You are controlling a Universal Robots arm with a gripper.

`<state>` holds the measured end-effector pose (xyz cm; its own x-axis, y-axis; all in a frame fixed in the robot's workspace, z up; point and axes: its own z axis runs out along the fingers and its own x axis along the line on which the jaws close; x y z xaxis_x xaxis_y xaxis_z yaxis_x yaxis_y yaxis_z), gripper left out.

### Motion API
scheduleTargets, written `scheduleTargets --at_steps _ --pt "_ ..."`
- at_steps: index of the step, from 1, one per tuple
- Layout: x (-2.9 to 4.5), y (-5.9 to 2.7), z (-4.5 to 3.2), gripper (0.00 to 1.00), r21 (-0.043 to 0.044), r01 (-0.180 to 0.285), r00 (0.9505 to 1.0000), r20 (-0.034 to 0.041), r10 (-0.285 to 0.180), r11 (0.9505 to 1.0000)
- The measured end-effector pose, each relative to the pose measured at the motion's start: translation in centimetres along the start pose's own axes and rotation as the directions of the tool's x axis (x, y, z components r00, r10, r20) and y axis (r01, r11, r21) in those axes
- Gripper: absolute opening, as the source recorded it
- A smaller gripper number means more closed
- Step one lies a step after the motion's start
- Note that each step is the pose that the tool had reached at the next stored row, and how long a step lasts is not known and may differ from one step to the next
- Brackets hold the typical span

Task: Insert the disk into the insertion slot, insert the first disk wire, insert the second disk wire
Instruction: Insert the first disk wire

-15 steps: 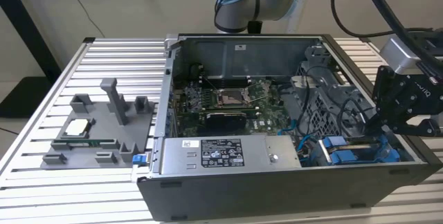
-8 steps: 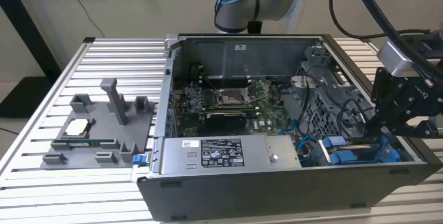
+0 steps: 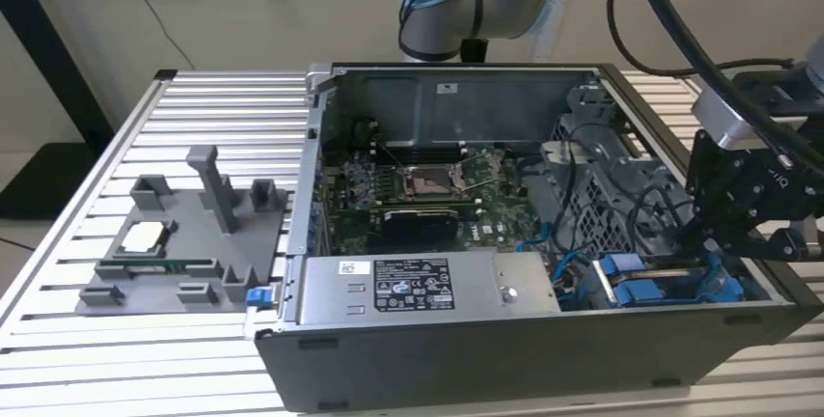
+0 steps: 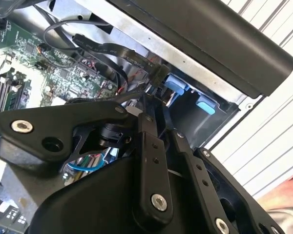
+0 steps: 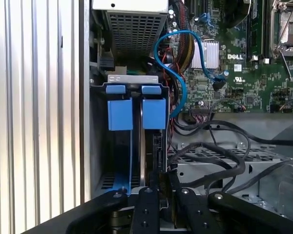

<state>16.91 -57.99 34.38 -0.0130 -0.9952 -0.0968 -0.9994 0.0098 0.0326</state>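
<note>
Right up against the lens in both wrist views: the gripper (image 5: pixel 162 189), its black links hanging over the drive corner of the case. The jaws are drawn close together and look clenched on a thin dark piece, which I take to be the plug of a disk wire (image 5: pixel 161 176), though that's a judgement.

Widening out, the slatted table (image 3: pixel 154 369) carries the open computer case (image 3: pixel 515 349), with a grey fixture (image 3: pixel 180 234) on the exterior view's left. Inside sit the power supply (image 3: pixel 412 287) and the motherboard (image 3: pixel 412 185). The arm is working at the corner on the exterior view's right.

Now the insertion slot (image 5: pixel 133 79): the disk (image 5: pixel 156 151) is standing on edge in it, its blue carrier tab (image 5: pixel 154 113) up at the far end. So step one looks done. The neighbouring bay beside it looks empty under its own blue tab (image 5: pixel 119 114).

The wires are the open question. The gripper is right at the disk's near end, but I can't see any plug seated, so I'd call both wires unfinished.

Room is tight. The case wall runs just beside the bays, a blue cable (image 5: pixel 178 73) loops down to the disk's carrier, and black cables (image 5: pixel 219 146) sprawl over the perforated wall (image 5: pixel 219 157) near the gripper. The only open path is straight above the slot.
</note>
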Motion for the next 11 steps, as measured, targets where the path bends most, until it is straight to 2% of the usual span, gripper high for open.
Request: scheduleTargets --at_steps 6,11 --pt "0.02 0.23 0.26 0.19 0.0093 0.0 1.0 -0.0006 0.0 1.0" --pt "-0.06 0.37 0.43 0.19 0.0137 0.0 1.0 -0.0004 0.0 0.9999"
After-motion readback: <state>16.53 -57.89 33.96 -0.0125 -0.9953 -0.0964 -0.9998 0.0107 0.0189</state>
